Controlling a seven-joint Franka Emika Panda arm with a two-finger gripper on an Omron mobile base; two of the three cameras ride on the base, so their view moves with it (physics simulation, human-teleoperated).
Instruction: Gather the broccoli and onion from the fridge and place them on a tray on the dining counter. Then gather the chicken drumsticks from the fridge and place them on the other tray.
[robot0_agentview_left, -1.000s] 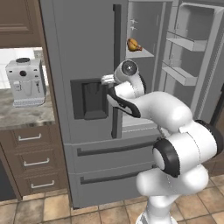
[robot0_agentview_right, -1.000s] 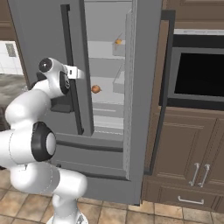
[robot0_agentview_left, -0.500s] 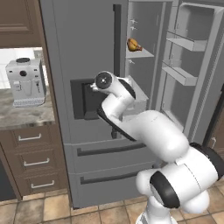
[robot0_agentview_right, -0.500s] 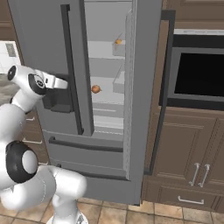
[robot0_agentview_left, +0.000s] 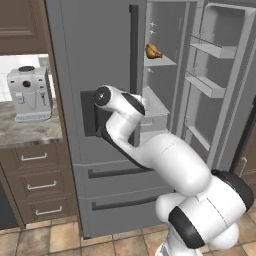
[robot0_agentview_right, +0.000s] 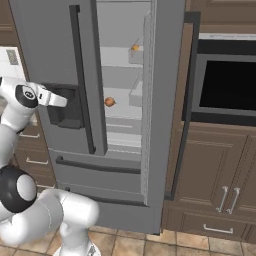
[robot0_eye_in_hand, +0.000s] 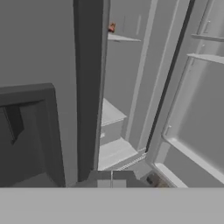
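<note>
The grey fridge (robot0_agentview_left: 90, 50) stands with its left door shut and its right door swung open. A golden-brown chicken drumstick (robot0_agentview_left: 152, 51) lies on an upper shelf; it is also the orange spot, the drumstick (robot0_agentview_right: 135, 48) (robot0_eye_in_hand: 112, 28), in the right base and hand views. The round orange-brown onion (robot0_agentview_right: 109, 102) sits on a middle shelf. My gripper (robot0_agentview_right: 64, 102) is shut and holds nothing, level with the dark dispenser recess (robot0_agentview_right: 67, 107) on the left door, left of the open compartment. Its tips (robot0_eye_in_hand: 111, 177) meet at the bottom of the hand view. The broccoli, the trays and the dining counter are out of view.
The open right door (robot0_agentview_left: 215, 90) with its bins juts out toward me. A coffee machine (robot0_agentview_left: 29, 92) stands on a stone worktop (robot0_agentview_left: 30, 131) with wooden drawers left of the fridge. A built-in oven (robot0_agentview_right: 227, 82) and brown cabinets (robot0_agentview_right: 215, 175) are to the right.
My arm has swung left, away from the open fridge compartment, to a spot in front of the dispenser on the shut left door. The gripper stayed shut.
</note>
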